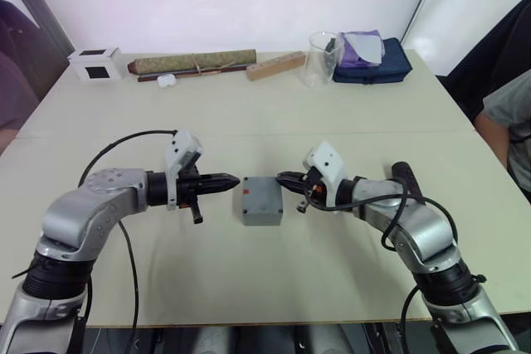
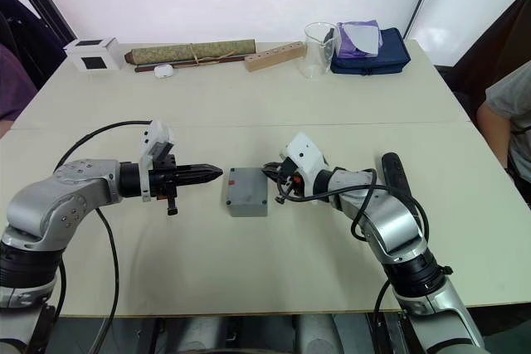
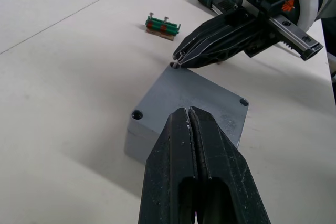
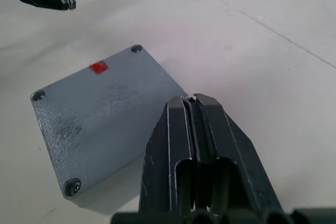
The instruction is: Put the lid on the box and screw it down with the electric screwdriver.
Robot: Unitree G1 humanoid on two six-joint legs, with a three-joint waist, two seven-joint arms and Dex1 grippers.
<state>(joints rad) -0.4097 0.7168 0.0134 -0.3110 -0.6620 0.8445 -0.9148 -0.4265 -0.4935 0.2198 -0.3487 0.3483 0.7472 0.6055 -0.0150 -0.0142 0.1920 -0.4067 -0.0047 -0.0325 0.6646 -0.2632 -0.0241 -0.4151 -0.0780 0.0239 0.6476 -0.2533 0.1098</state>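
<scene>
Both grippers, left (image 1: 235, 181) and right (image 1: 282, 178), pinched together flanking the lidded box (image 1: 262, 201); red mark (image 4: 98, 67) plain from right wrist.

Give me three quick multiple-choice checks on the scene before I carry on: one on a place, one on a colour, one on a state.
1. The thick black cylindrical electric screwdriver is:
A. lying on the pale table beside the right arm
B. held in the left fingers
C. standing on top of the box

2. The small mark on the top face of the square grey cast-metal box is:
A. green
B. red
C. yellow

3. The fingers of the left gripper are:
A. spread wide
B. shut with nothing between them
C. clamped on the screwdriver

Answers:
1 A, the head views show it flat on the table next to the right forearm.
2 B, the right wrist view shows a red patch.
3 B, the left wrist view shows the two fingers pressed together, with nothing between them, beside the box.
</scene>
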